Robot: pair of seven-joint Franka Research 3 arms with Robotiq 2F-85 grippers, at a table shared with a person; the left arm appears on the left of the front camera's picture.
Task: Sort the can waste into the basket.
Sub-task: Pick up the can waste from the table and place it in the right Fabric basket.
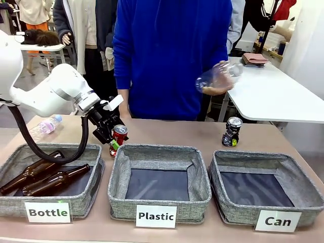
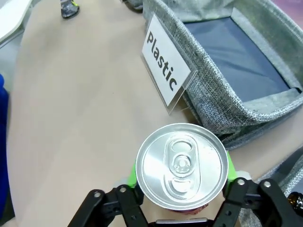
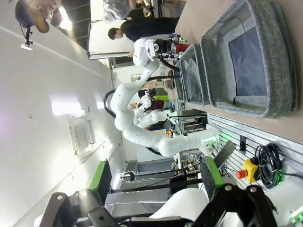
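A red can [image 1: 120,134] stands just behind the gap between the Bottle and Plastic baskets, and my left gripper [image 1: 114,143] is shut on it. In the left wrist view its silver top [image 2: 180,165] sits between my green pads [image 2: 132,174], with the gripper [image 2: 182,189] clamped on the can's sides. A black can with yellow-green marks [image 1: 232,132] [image 2: 69,9] stands upright on the table behind the Can basket [image 1: 223,203], which holds nothing. My right gripper [image 3: 154,189] is open in the air, off the table's right end, with the Can basket [image 3: 279,56] far ahead.
The Plastic basket [image 1: 117,188] sits in the middle; its label [image 2: 163,66] is on the side away from the red can. The Bottle basket [image 1: 10,202] holds two brown bottles [image 1: 48,179]. A clear plastic bottle [image 1: 45,126] lies at far left. The person's hand holds another clear bottle [image 1: 217,77].
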